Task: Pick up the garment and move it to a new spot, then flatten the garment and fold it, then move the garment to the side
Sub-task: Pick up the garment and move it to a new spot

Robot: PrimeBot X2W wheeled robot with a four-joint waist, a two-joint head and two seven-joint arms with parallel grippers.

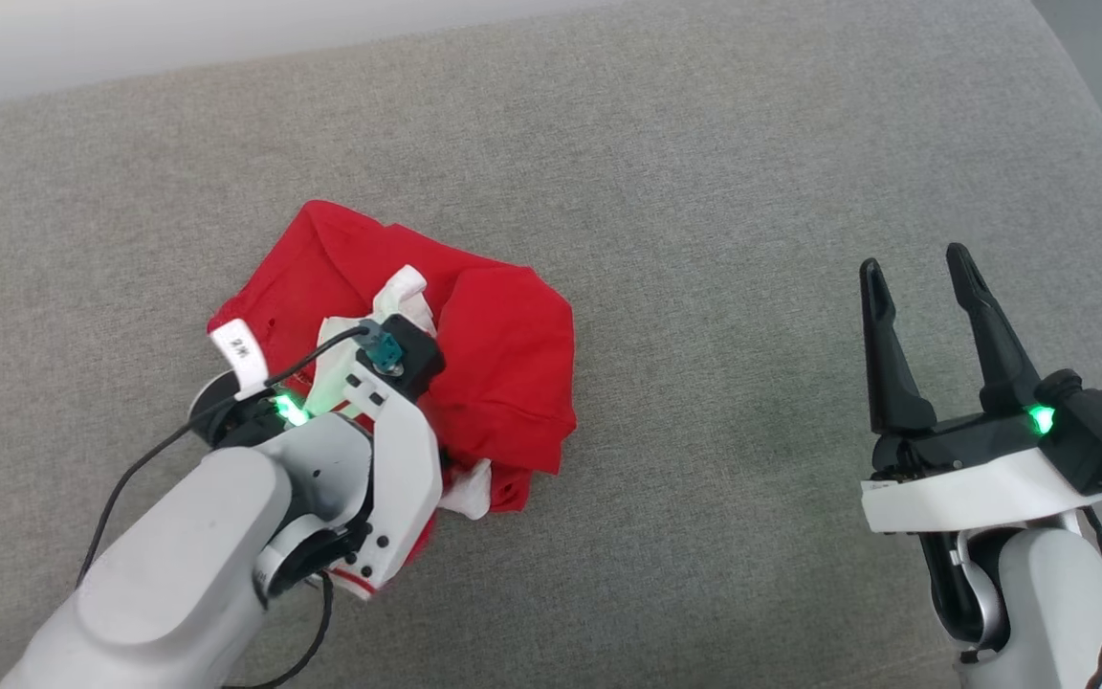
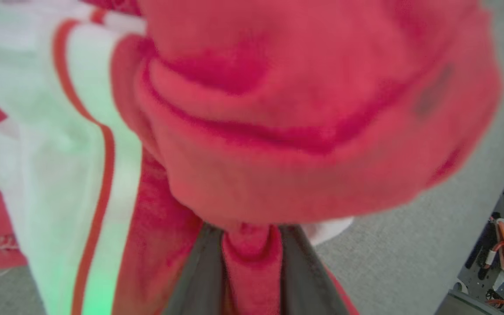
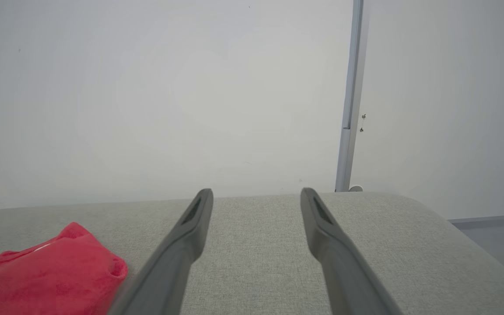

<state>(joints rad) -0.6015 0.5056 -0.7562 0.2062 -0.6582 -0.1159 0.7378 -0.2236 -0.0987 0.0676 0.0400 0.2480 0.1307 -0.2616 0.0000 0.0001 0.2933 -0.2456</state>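
Grey woven upholstery [image 1: 704, 144] carries the garment [image 1: 503, 344], crumpled in a red heap at the left. The left gripper [image 2: 251, 232] is opening around a red fold. The right gripper [image 1: 916, 268] hovers well to the right, fingers apart and empty.

Left gripper [image 2: 251, 234]: fingers [image 2: 197, 280] show as blurred grey wedges, tips buried under a fold of the garment [image 2: 313, 131], which is out of focus and cut off by the top, left and bottom edges; in the head view the wrist covers them. White label [image 1: 238, 352] on the left arm's cable: print too small to read. Grey cushion [image 1: 704, 191]: near and left edges fall outside the head view; machinery [image 2: 503, 258] beyond its edge is cropped and unidentifiable.
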